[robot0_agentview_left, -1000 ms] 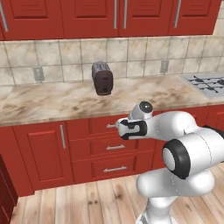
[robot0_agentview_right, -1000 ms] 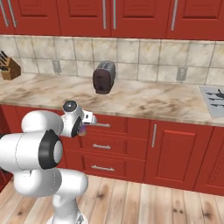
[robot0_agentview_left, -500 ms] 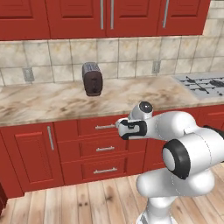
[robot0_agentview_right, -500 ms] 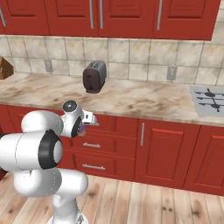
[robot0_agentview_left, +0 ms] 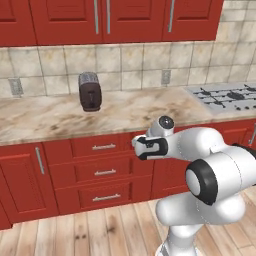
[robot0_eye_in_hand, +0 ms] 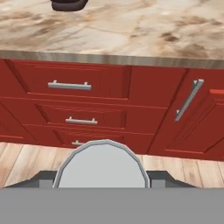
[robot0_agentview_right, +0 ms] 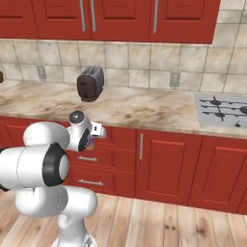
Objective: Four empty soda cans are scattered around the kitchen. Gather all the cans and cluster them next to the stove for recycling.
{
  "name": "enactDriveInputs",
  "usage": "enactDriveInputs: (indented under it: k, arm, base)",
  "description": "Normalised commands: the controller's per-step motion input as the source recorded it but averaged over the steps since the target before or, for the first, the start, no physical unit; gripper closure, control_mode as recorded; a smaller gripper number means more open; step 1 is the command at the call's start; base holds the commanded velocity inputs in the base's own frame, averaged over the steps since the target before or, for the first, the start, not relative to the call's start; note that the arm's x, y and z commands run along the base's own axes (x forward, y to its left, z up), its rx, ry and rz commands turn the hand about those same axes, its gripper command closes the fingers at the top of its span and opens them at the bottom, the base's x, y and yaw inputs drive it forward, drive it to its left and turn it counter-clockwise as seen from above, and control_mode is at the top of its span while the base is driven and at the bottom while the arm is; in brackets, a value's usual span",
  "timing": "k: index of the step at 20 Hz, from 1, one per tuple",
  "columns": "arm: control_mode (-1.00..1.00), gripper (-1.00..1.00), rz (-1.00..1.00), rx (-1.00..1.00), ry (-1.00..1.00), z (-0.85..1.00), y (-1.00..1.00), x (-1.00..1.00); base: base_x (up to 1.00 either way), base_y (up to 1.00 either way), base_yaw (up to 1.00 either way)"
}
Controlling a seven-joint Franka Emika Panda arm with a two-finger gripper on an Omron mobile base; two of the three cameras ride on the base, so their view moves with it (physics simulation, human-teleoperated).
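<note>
1. Kitchen: red cabinets (robot0_agentview_left: 100, 15), with a beige marbled worktop (robot0_agentview_left: 130, 112) ahead of the end effector (robot0_agentview_left: 145, 148). A toaster (robot0_agentview_left: 90, 91) stood beyond it, to the left.
2. End effector pinched a soda can (robot0_eye_in_hand: 103, 166), silvery top showing.
3. Stove (robot0_agentview_left: 227, 95) lay well to its right. Best to carry the can level, clear the worktop edge, and set it down just beside the stove.

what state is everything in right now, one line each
hand: shut on the soda can, held out in front of the drawers
soda can: gripped, silvery top facing the hand camera
toaster: upright on the counter
stove: no flame showing
drawers: all shut
lower cabinet door: shut
upper cabinets: doors shut
</note>
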Motion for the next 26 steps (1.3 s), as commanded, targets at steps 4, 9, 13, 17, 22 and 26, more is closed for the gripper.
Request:
enactDriveInputs:
  k: [4, 9, 13, 17, 22, 26]
  arm:
    - [1.00, 1.00, 0.00, 0.00, 0.00, 0.00, 0.00, 0.00]
    - [1.00, 1.00, 0.00, 0.00, 0.00, 0.00, 0.00, 0.00]
    - [1.00, 1.00, 0.00, 0.00, 0.00, 0.00, 0.00, 0.00]
    - [1.00, 1.00, 0.00, 0.00, 0.00, 0.00, 0.00, 0.00]
    - [1.00, 1.00, 0.00, 0.00, 0.00, 0.00, 0.00, 0.00]
    - [1.00, 1.00, 0.00, 0.00, 0.00, 0.00, 0.00, 0.00]
  base:
    - [0.14, -0.33, -0.21]
    - [0.14, -0.26, -0.28]
    - [0.19, -0.25, -0.28]
    - [0.28, -0.27, -0.26]
    - [0.51, -0.39, -0.19]
    - [0.77, -0.48, -0.16]
